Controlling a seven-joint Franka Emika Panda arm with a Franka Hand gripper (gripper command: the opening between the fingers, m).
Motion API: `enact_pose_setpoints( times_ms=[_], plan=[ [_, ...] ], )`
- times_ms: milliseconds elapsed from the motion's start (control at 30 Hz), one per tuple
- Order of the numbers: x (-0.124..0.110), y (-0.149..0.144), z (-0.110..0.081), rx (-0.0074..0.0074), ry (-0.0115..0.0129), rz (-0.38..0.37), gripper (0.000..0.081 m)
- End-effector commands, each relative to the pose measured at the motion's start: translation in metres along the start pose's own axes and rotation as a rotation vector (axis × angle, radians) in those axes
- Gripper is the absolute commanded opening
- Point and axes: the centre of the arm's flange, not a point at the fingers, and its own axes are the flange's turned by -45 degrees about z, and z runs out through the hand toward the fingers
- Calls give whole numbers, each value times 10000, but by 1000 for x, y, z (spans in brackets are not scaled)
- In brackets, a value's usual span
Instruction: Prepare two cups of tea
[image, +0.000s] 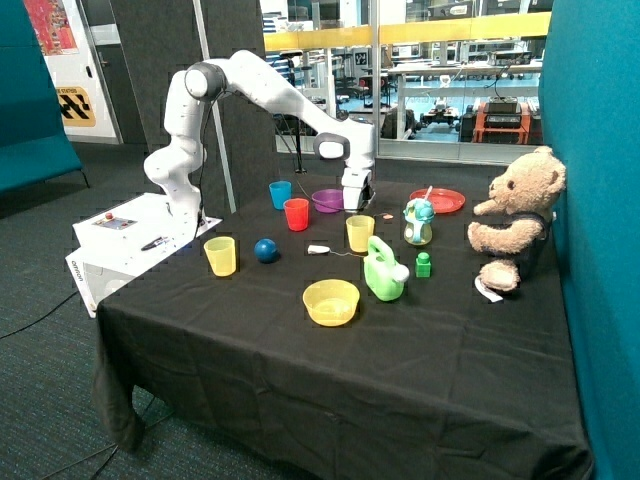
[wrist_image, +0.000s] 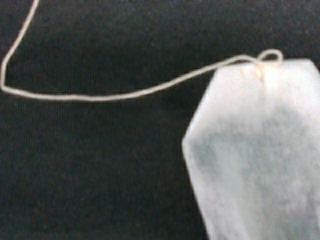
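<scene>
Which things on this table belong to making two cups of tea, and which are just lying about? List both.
For the tea: blue cup; red cup; tea bag on the cloth; tea bag below the gripper, which hangs low by the purple bowl.
Lying about: purple bowl; yellow bowl; yellow cups; ball; toy watering can; teddy bear; red plate.

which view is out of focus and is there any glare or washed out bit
Wrist view: the tea bag fills the corner so close that it is soft, its string a little sharper on the dark cloth. Outside view: the table is evenly lit, the gripper low beside the purple bowl, bright windows behind.
</scene>
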Motion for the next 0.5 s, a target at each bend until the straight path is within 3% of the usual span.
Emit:
enact_pose_setpoints(
  times_ms=[0,467],
  plan=[
    [0,-3,8,48,40,-66,525],
    [3,-5,14,48,41,-185,440]
  ],
)
